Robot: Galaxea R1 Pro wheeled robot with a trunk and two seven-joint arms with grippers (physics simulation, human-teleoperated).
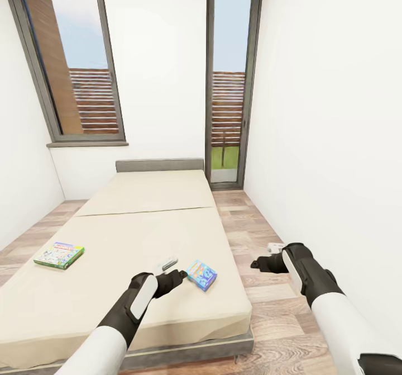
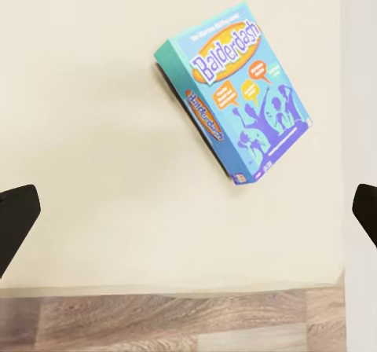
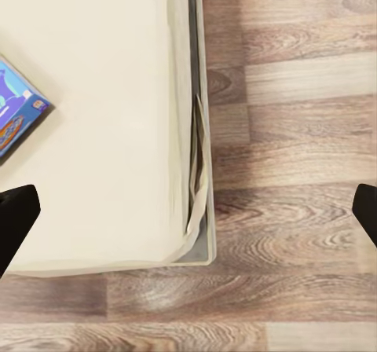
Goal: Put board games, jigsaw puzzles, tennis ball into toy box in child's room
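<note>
Room: a narrow bedroom with white walls, a wood floor (image 1: pixel 262 235) and two tall windows at the far end, one at 11 o'clock (image 1: pixel 70 62) and one at 12 o'clock (image 1: pixel 229 84).
Bed: a cream mattress (image 1: pixel 134 235) runs from the far wall toward the robot and fills the left and middle of the head view; its grey frame shows along the near edge.
Blue game box: the blue board game (image 1: pixel 201 274) lies flat on the mattress near the bed's near right corner, at about 6 o'clock in the head view; the left wrist view shows its cover (image 2: pixel 236 93) reading "Balderdash", and the right wrist view catches one corner of it (image 3: pixel 16 120).
Green game box: the second board game (image 1: pixel 59 254) lies flat on the left side of the mattress, at about 8 o'clock, well apart from the blue one.
Left gripper: the left gripper (image 1: pixel 177 274) hangs over the mattress just beside the blue box, on its left, not touching it; its dark fingertips (image 2: pixel 12 218) sit at opposite edges of the wrist view, so the jaws stand wide with nothing between them.
Right gripper: the right gripper (image 1: pixel 258 263) hangs over the floor off the bed's right side, near the bed corner; its fingertips (image 3: pixel 12 222) are likewise far apart, jaws wide and holding nothing.
</note>
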